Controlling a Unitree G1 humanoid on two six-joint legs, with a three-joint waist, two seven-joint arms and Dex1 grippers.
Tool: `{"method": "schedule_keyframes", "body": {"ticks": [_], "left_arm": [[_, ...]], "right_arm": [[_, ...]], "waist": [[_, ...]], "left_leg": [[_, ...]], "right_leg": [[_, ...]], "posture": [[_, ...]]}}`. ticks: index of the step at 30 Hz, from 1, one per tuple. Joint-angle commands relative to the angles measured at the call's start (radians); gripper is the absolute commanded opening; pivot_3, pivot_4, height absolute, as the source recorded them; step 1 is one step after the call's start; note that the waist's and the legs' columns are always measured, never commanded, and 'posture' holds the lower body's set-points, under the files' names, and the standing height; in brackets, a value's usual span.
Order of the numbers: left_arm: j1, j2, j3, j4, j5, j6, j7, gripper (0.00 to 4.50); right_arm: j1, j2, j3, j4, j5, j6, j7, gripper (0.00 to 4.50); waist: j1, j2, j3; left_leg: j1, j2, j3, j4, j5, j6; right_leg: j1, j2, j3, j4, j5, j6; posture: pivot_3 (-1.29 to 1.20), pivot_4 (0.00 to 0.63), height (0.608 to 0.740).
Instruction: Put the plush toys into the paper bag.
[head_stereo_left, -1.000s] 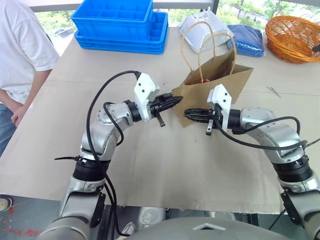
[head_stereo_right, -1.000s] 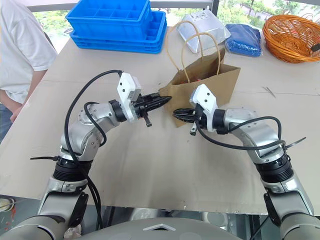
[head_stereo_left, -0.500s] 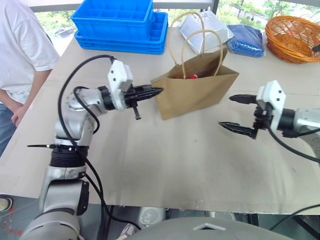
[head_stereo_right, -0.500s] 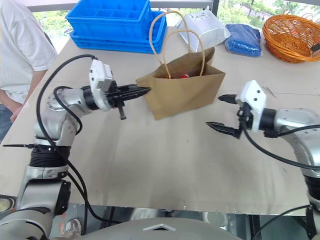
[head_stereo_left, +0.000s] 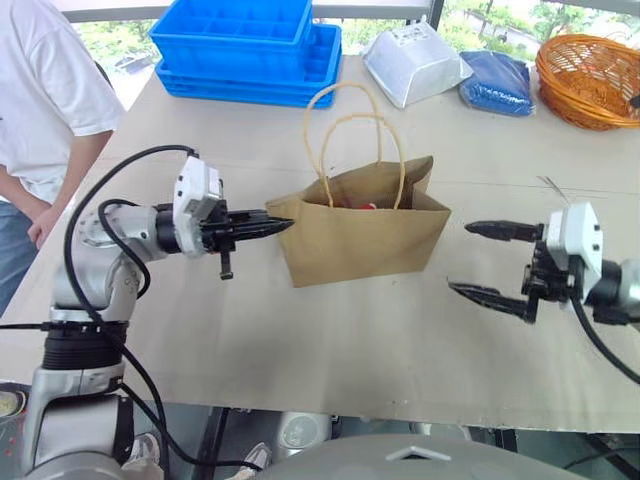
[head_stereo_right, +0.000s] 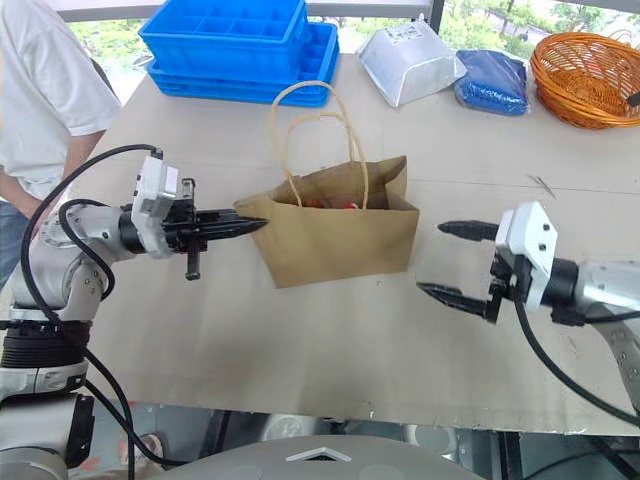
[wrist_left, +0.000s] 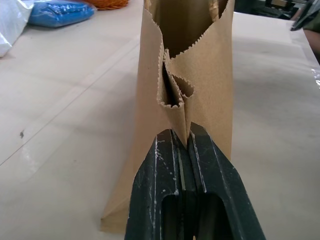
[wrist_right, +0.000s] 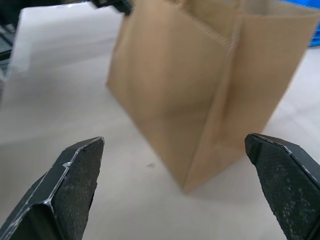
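A: While the paper bag (head_stereo_left: 360, 232) is standing upright near the middle of the tabletop (head_stereo_left: 330, 340), how much of the plush toys is showing?

B: Very little. A red scrap (head_stereo_left: 368, 206) is peeking over the rim between the twine handles (head_stereo_left: 345, 140); the bag's front wall is hiding the rest, so I cannot tell which toy it belongs to, and the other toy is not making itself out at all.

A: What is the left end effector (head_stereo_left: 272, 226) doing?

B: It is pinching the bag's folded side edge with its fingers closed flat on the paper; the left wrist view is showing the crease clamped between them. The right end effector (head_stereo_left: 488, 262) is hanging open, jaws spread wide, apart from the bag's other side and touching nothing. Its arm is being cut off by the frame edge.

A: Compared with a second ago?

B: Then the bag was leaning and crumpled farther back, with both end effectors closed at its near corner. Now it is sitting squarer and closer, the right one having let go and drawn back to its own side, the left one having pulled away to the left with the edge in its grip.

A: Beyond that?

B: Blue crates (head_stereo_left: 245, 45), a white bag (head_stereo_left: 412, 62), a blue bundle (head_stereo_left: 498, 82) and a wicker basket (head_stereo_left: 590, 62) are lining the far edge; a person in a white shirt (head_stereo_left: 45, 100) is standing beside it.
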Motion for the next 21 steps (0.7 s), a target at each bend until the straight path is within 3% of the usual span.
{"method": "schedule_keyframes", "body": {"ticks": [1,2,3,11,16,21], "left_arm": [[-0.011,-0.003,0.009,-0.028,-0.008,-0.005,0.01,0.0],[-0.01,-0.001,0.011,-0.032,-0.012,0.008,0.016,0.66],[-0.006,0.002,0.015,-0.038,-0.018,0.024,0.021,0.89],[0.11,0.029,0.167,-0.183,-0.112,0.2,0.188,4.45],[0.322,0.036,0.352,-0.338,-0.215,0.362,0.319,4.45],[0.577,-0.025,0.489,-0.452,-0.22,0.36,0.377,4.45]], "right_arm": [[0.046,-0.014,-0.073,-0.033,-0.017,-0.06,0.018,4.47],[0.061,-0.013,-0.086,-0.036,-0.02,-0.069,0.018,4.5],[0.074,-0.01,-0.098,-0.037,-0.026,-0.08,0.015,4.5],[0.121,0.027,-0.132,-0.003,-0.071,-0.211,0.026,4.5],[0.173,0.052,-0.19,0.079,-0.058,-0.299,0.097,4.5],[0.232,0.049,-0.241,0.196,-0.094,-0.385,0.161,4.5]], "waist": [[-0.001,0.0,0.0],[-0.002,0.0,0.0],[-0.003,0.0,0.0],[-0.004,0.0,0.0],[-0.003,0.0,0.0],[-0.002,0.0,0.0]], "left_leg": [[0.0,0.0,0.0,0.0,0.0,0.0],[0.0,0.0,0.0,0.0,0.0,0.0],[0.001,0.0,0.0,0.0,0.0,0.0],[0.001,0.0,0.0,0.0,0.0,0.0],[0.001,0.001,0.0,0.0,0.0,0.0],[0.002,0.001,-0.001,0.0,0.0,0.0]], "right_leg": [[0.0,0.0,0.0,0.0,0.0,0.0],[0.0,0.0,0.0,0.0,0.0,0.0],[0.0,0.001,0.0,0.0,0.0,0.0],[0.0,0.001,0.001,0.001,0.0,0.0],[0.0,0.0,0.002,0.001,0.0,0.0],[0.001,0.0,0.001,0.0,0.0,0.0]], "posture": [[0.0,0.15,0.74],[0.0,0.15,0.74],[0.0,0.15,0.74],[0.0,0.15,0.74],[0.0,0.15,0.74],[0.0,0.15,0.74]]}}
